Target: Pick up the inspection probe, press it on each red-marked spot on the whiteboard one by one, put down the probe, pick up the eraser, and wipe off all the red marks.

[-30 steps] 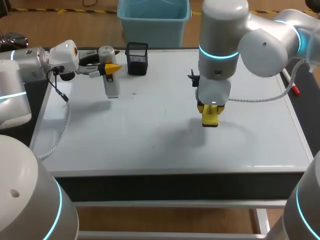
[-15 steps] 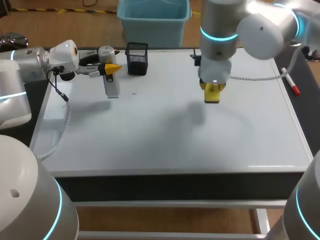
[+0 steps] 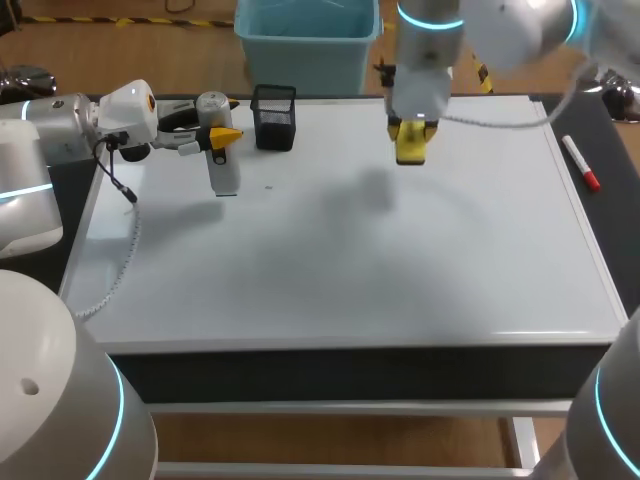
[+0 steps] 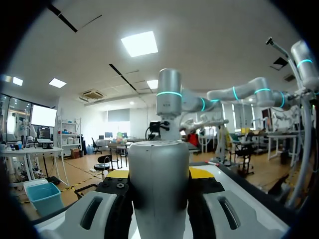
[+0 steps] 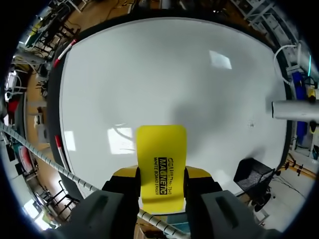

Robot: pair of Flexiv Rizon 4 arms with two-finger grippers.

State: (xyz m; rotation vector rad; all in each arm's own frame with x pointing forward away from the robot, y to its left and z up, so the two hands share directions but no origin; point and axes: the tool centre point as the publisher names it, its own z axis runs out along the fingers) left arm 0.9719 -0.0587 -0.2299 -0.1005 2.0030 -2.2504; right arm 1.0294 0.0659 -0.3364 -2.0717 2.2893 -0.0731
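The inspection probe, a grey-and-white cylinder, stands upright over the far left of the whiteboard. My left gripper is shut on it from the side. In the left wrist view the probe fills the gap between the fingers of that gripper. My right gripper is shut on the yellow eraser, held above the board's far edge. From the right wrist, the eraser sticks out of the gripper over the whiteboard. I see no red marks on the board.
A black mesh holder stands at the board's far edge, just right of the probe. A red-capped marker lies on the dark table strip right of the board. A cable trails from my left arm over the board's left side.
My right arm has carried the eraser from the middle of the board up and away to its far edge. The left arm and probe have not moved.
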